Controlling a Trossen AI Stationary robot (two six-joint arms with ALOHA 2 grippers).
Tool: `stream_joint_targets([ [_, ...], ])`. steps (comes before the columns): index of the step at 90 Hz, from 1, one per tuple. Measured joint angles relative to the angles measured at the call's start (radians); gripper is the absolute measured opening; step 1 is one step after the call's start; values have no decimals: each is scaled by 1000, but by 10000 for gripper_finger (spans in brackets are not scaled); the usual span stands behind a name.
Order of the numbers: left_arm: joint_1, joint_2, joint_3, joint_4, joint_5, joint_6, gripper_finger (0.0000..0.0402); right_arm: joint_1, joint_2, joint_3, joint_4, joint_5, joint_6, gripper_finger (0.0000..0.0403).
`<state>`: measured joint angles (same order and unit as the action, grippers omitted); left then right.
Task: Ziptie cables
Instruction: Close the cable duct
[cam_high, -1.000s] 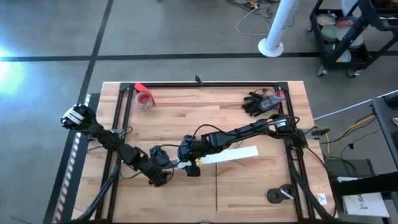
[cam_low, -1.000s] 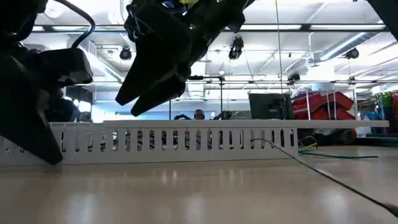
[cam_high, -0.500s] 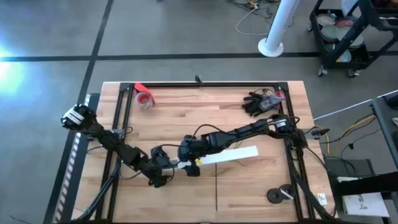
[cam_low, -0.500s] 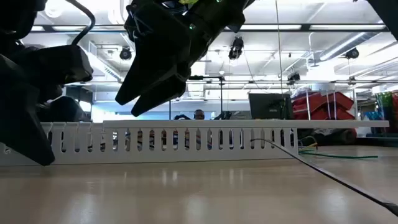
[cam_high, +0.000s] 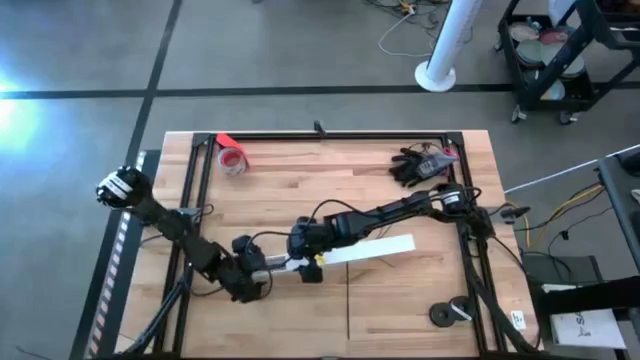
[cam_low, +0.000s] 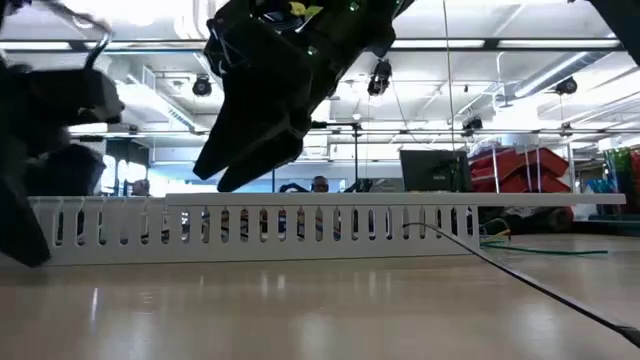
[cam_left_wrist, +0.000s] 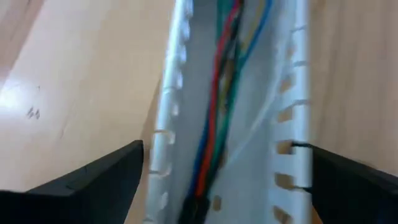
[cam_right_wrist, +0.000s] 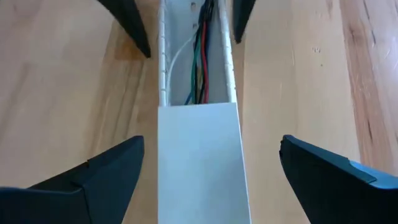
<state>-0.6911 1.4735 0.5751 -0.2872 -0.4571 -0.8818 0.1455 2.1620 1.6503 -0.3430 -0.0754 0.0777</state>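
On the wooden table (cam_high: 300, 185), from left to right, the left gripper (cam_high: 262, 272) and the right gripper (cam_high: 303, 258) both hang with jaws open over the white duct (cam_high: 375, 249), where the cables (cam_left_wrist: 219, 106) lie inside, while grey floor (cam_high: 300, 50) surrounds the table.

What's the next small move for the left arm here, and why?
Probably ease the left gripper down around the cables. Its fingers are open on either side of the slotted white duct, with the coloured wires lying loose and ungripped in the open channel. The right gripper, also open, straddles the covered part of the duct further along, so only the left has the wires between its fingers.
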Motion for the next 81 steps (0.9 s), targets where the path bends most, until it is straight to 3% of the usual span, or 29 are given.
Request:
stream_joint_targets([
  [30,-107,78,-68,217,-239,-19,389,0,1,-32,18,8,11,354],
  [53,-108,113,-136,438,-293,-22,389,1,1,-37,70,8,-10,354],
  [81,-109,147,-145,471,-313,-21,388,0,1,-43,88,8,-8,354],
])
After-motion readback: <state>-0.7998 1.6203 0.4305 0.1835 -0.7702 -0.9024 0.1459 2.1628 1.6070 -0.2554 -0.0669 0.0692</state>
